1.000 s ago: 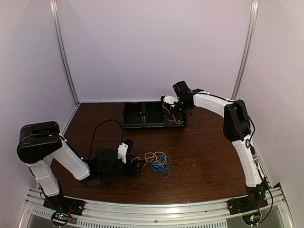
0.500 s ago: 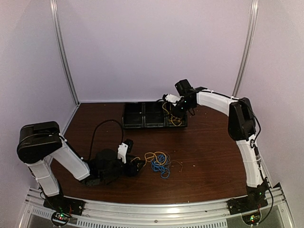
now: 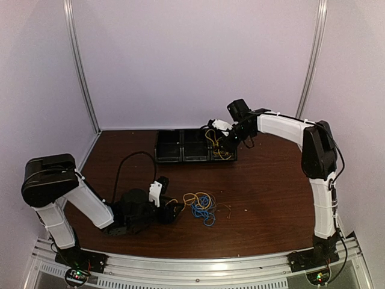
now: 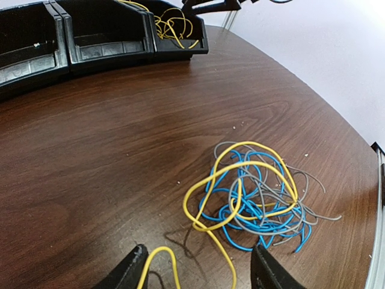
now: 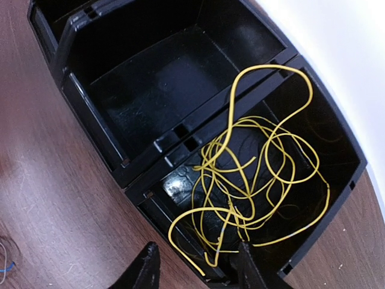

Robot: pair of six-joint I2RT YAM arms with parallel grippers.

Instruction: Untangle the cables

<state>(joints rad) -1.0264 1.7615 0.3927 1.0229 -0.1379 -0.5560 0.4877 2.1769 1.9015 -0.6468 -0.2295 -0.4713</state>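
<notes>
- Left gripper point(image 4: 198, 260): low over the table point(image 4: 90, 162), at the near left side of the tangle of cables point(image 4: 252, 198). Jaws stand well apart. A yellow strand trailing from the tangle lies between the 2 fingers, but neither finger presses on it; nothing is clamped
- Tangle of cables: lying on the table near the middle, towards the front edge. It is made of yellow, blue and grey wires looped through one another in 1 loose heap; the yellow loops sit on top
- Right gripper point(image 5: 195, 265): held above the front wall of the rightmost compartment in the row of 3 black bins point(image 5: 150, 90) at the back of the table. Jaws partly open, fingers apart, gripping nothing
- Yellow cable point(image 5: 252, 180): 1 loose coil resting inside that rightmost compartment, with a loop arching over the divider and an end hanging at the front wall just under the right gripper's fingers
- The other 2 compartments: no wire seen in the parts visible
</notes>
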